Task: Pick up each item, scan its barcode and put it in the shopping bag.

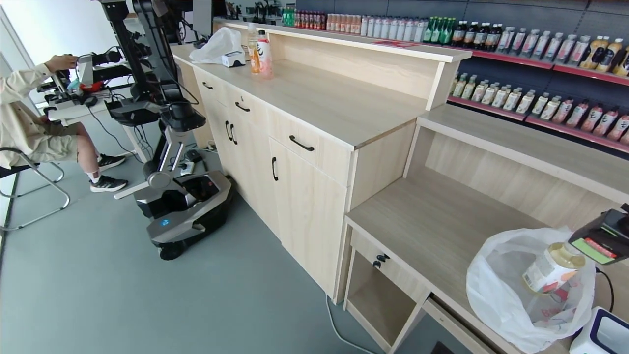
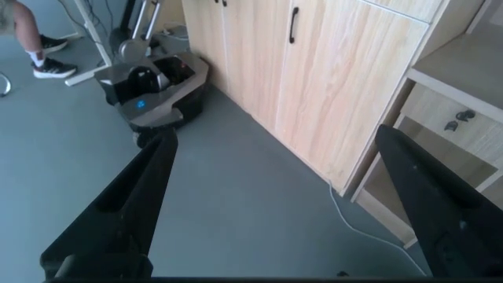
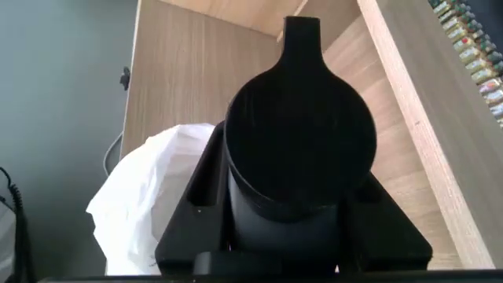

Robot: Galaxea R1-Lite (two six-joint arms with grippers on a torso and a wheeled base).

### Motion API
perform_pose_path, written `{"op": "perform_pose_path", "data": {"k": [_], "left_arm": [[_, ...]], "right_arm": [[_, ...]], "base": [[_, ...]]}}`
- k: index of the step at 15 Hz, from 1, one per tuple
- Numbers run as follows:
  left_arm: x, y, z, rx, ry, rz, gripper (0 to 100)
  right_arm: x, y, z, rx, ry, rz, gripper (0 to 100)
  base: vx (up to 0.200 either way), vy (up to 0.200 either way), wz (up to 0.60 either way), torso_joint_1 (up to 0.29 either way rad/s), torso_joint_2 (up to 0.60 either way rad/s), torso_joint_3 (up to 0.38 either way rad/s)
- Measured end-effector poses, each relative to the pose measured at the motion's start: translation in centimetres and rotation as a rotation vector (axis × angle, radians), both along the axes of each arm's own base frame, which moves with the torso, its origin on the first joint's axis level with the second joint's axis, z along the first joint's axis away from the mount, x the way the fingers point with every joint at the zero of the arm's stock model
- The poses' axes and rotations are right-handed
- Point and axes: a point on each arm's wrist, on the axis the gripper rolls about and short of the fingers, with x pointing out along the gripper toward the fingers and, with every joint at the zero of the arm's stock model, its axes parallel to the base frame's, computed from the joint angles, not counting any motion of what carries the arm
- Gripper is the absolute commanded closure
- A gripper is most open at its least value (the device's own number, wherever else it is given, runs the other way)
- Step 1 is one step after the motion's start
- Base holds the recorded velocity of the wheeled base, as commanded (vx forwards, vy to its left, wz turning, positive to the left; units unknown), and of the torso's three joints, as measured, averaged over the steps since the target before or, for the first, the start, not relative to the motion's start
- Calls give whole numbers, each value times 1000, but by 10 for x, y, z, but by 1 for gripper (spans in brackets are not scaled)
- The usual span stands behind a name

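Note:
The white plastic shopping bag [image 1: 511,295] sits on the low desk [image 1: 442,216] at the lower right, mouth open. A pale bottle with a cream cap [image 1: 553,268] lies tilted inside it. Beside the bag stands a white box-shaped scanner [image 1: 602,334]. A black device with green and red patches [image 1: 602,236] is held in my right gripper just behind the bag, a cable running down from it. My left gripper [image 2: 275,204] hangs open over the grey floor beside the cabinets, nothing between its fingers [image 2: 126,204]. The black body of my right gripper [image 3: 299,157] hovers above the desk next to the bag [image 3: 157,204].
A tall wooden counter [image 1: 334,103] stretches left of the desk, with two bottles [image 1: 260,49], a white bag and a small scanner at its far end. Another wheeled robot [image 1: 182,201] stands on the floor by it. Bottle shelves [image 1: 530,98] line the back wall.

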Motion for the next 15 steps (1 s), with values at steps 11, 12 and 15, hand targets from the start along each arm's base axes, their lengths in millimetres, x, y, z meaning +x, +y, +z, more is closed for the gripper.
{"op": "perform_pose_path", "data": {"k": [11,12,15], "left_arm": [[0,0,0,0,0,1,0],[0,0,0,0,0,0,0],[0,0,0,0,0,1,0]], "right_arm": [[70,-3,-128,107,301,119,100],[74,-5,-133,107,303,121,100],[83,-10,-156,120,327,119,100]], "base": [[0,0,0,0,0,0],[0,0,0,0,0,0],[0,0,0,0,0,0]]}}
